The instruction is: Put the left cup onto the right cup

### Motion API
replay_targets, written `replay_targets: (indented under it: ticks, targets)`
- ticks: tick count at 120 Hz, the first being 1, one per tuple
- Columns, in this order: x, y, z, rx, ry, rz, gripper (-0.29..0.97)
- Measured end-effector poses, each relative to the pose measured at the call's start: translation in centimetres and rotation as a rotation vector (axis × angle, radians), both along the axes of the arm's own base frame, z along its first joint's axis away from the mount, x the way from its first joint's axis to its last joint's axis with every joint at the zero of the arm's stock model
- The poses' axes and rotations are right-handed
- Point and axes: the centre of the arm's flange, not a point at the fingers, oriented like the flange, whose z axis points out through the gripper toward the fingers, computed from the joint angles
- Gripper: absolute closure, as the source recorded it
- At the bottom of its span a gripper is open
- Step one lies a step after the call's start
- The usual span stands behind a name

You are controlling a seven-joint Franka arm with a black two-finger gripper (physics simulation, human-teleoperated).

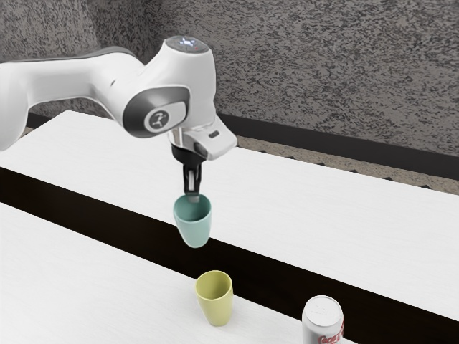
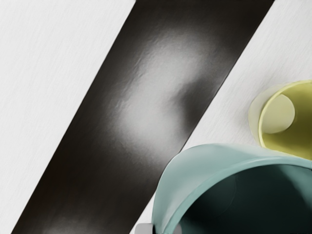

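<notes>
From beside the arm, looks down across the bench; from the hand, peers straight down, close; shares teal cup, yellow cup, dark stripe.

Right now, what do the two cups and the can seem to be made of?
The teal cup looks like plastic or ceramic with a satin finish: smooth even colour, thin rim, soft sheen. The yellow-green cup is likely the same: opaque, smooth, no sharp reflections. The can is probably metal: pale silvery top, printed red-and-white wall.

A tilted teal cup hangs aloft near the upright yellow cup.
</notes>
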Motion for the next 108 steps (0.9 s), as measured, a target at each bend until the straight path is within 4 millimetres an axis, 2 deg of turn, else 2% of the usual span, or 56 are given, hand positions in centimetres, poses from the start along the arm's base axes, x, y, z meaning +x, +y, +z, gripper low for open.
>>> replay_targets:
  ticks: [27, 52, 63, 89, 108]
  targets:
    - [-1.3, -4.0, -0.3, -0.006, -0.010, -0.049, 0.79]
    - [-3.8, -6.6, -0.8, -0.026, 0.017, -0.072, 0.79]
    - [-4.2, -6.2, -1.4, -0.030, 0.040, -0.049, 0.79]
    - [-2.9, -2.5, -2.1, -0.036, 0.061, 0.056, 0.79]
    - [-3.1, -3.3, -2.1, -0.029, 0.060, 0.055, 0.79]
